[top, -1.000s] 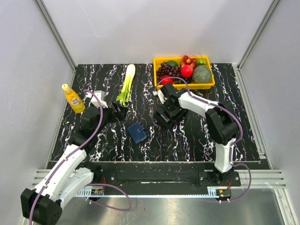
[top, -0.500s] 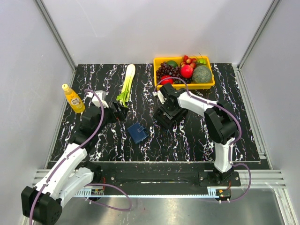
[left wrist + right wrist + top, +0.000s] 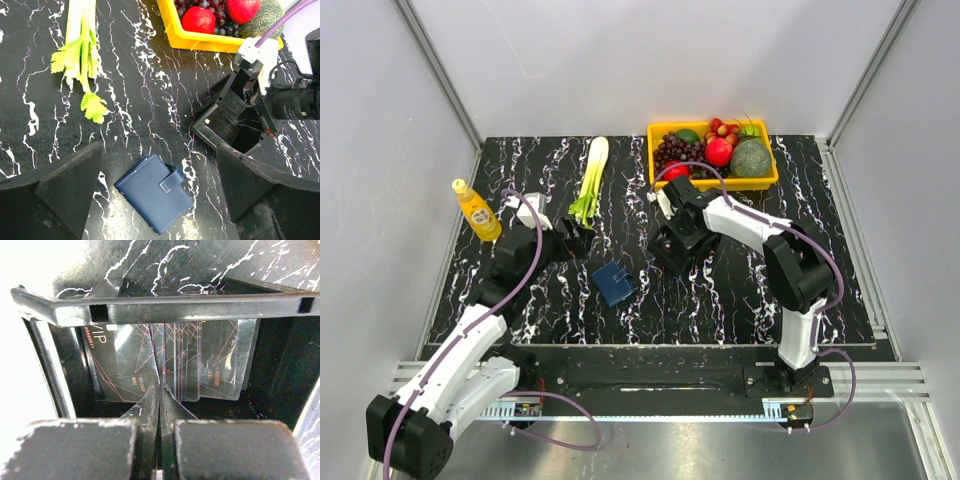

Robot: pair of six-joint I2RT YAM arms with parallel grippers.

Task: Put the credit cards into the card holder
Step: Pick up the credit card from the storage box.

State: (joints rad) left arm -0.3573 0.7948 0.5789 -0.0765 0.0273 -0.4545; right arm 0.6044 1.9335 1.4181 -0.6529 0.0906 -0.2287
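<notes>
Card holder (image 3: pixel 614 284): small navy case, folded shut, strap tab across 1 edge, pale stitching. It lies flat and skewed on the black marbled table (image 3: pixel 740 300), between the 2 grippers and a little nearer the arm bases. Black tray (image 3: pixel 202 131), near it on the right, holds a row of mostly clear credit cards (image 3: pixel 220 360) standing on edge, marked with thin red lines. Yellow basket (image 3: pixel 653 150) at the back holds grapes, red apples and 1 melon. Right gripper (image 3: pixel 160 390) reaches down into the tray, jaws pinched together against the cards' edge; cannot tell whether a card is caught. Left gripper (image 3: pixel 157 150) sits low, just left of the card holder, jaws spread wide, holding nothing.
</notes>
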